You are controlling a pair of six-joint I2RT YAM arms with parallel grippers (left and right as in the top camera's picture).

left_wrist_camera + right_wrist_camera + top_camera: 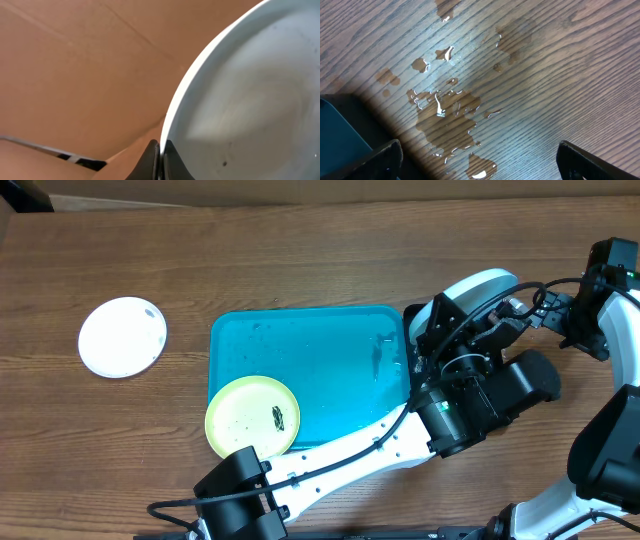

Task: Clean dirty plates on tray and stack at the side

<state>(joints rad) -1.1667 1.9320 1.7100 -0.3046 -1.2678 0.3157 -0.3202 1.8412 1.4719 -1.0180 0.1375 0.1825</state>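
The left gripper (160, 152) is clamped on the rim of the light blue plate (486, 284), at 3 o'clock of the tray (330, 340). The yellow-green plate (252, 416) lies on its 7 o'clock corner, the white plate (122, 337) at 9 o'clock on the table (300, 250). The right gripper (480, 167) is released, holding nothing

Wet-patched wood-grain table (300, 250); glossy turquoise plastic tray (320, 370)

Free tabletop (185, 370) between white plate (122, 337) and tray (320, 370), left arm (350, 450) and yellow-green plate (250, 415) crowd tray's front
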